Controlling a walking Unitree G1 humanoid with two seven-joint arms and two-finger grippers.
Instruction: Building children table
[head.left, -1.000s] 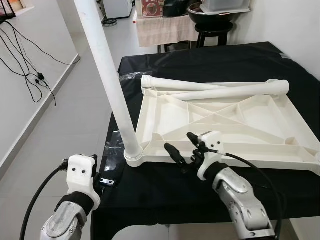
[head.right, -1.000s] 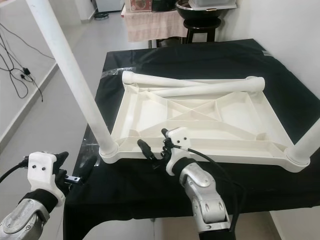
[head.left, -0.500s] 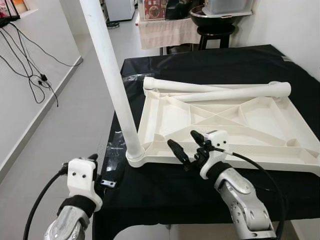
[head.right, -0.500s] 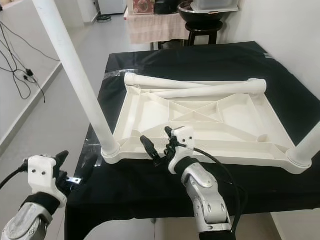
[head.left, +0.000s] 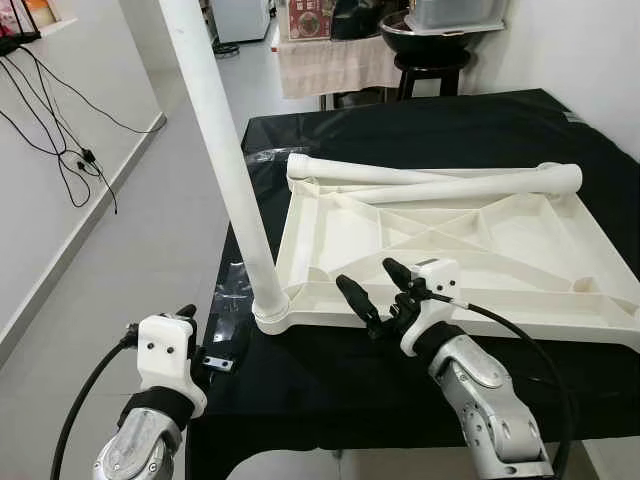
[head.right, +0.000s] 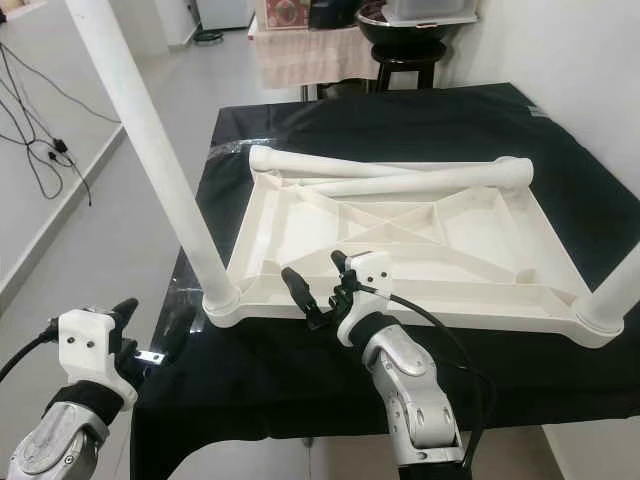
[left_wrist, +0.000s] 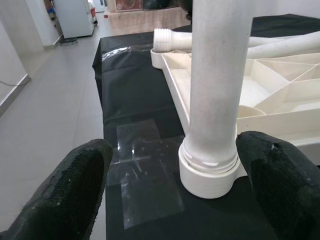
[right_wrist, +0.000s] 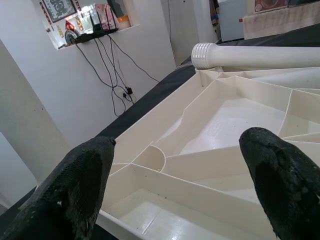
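Right claw (head.left: 378, 297) open over tabletop (head.left: 470, 250) rim — 2 legs (head.left: 225, 160) upright.

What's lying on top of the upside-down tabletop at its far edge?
Two loose white legs lie crossed along the far edge of the tabletop. Whatever they cover there can't be seen.

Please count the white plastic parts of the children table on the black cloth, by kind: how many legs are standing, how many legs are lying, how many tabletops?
White plastic legs standing in corner sockets: 2
White plastic legs lying loose across the far edge: 2
White ribbed plastic tabletop, upside down: 1
Total: 5 parts
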